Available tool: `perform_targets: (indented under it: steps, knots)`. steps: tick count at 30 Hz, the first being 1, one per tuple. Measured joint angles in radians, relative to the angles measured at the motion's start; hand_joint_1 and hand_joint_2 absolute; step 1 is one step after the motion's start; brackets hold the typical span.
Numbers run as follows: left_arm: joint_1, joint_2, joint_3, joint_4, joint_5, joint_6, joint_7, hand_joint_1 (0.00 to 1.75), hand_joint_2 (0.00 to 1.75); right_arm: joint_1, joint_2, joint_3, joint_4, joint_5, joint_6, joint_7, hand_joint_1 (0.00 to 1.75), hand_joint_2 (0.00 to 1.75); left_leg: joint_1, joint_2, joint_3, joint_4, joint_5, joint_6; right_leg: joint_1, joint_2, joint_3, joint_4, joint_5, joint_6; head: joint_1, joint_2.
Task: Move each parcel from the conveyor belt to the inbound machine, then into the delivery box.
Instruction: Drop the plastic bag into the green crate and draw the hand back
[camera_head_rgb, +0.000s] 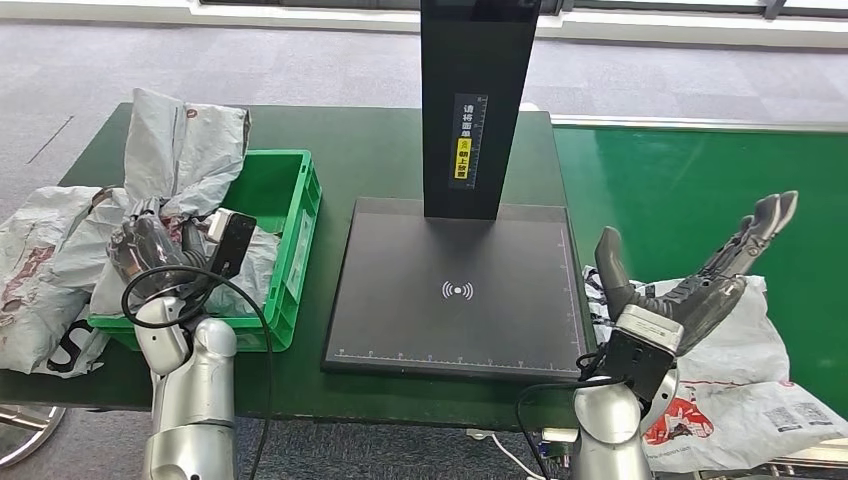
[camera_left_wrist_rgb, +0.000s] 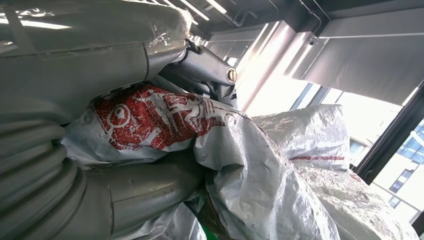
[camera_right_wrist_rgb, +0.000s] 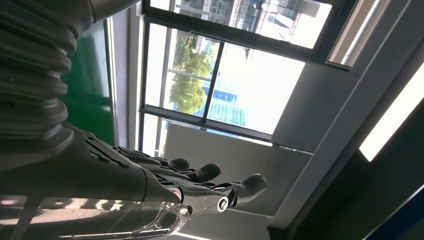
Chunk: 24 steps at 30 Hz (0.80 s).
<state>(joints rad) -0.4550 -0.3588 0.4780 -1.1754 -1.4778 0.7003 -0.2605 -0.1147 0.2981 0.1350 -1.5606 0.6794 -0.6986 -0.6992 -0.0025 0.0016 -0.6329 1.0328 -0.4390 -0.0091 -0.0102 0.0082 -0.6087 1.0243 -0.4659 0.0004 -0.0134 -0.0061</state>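
Observation:
My left hand (camera_head_rgb: 150, 250) is down in the green delivery box (camera_head_rgb: 300, 215) at the table's left. In the left wrist view its thumb (camera_left_wrist_rgb: 145, 187) and fingers (camera_left_wrist_rgb: 210, 62) hold a grey parcel with red print (camera_left_wrist_rgb: 150, 117) between them. My right hand (camera_head_rgb: 700, 285) hovers with its fingers spread and nothing in it, just above a white parcel with red print (camera_head_rgb: 750, 395) at the near end of the green conveyor belt (camera_head_rgb: 690, 170). In the right wrist view the right hand (camera_right_wrist_rgb: 190, 180) has nothing in it. The black inbound machine platform (camera_head_rgb: 460, 290) lies bare between the two hands.
The machine's black column (camera_head_rgb: 475, 100) rises from the platform's far edge. Several crumpled grey parcels fill the box, one standing tall (camera_head_rgb: 185, 140); more spill over its left side (camera_head_rgb: 40, 250). A black cable loops at my left wrist (camera_head_rgb: 200, 290).

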Motion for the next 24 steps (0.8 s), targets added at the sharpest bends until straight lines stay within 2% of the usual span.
perform_targets:
  steps: [24]
  knots:
    - [-0.001, 0.0, 0.0, 0.012, 0.0, 0.0, 0.0, 1.75, 1.75, 0.0, 0.0, 0.0, 0.001, 0.0, 0.0, 0.0, 0.0, 1.75, 0.0, 0.0, 0.0, 0.0, 0.0, 0.0, 0.0, 0.0, 0.0, 0.0, 0.0, 0.0, 0.0, 0.0]
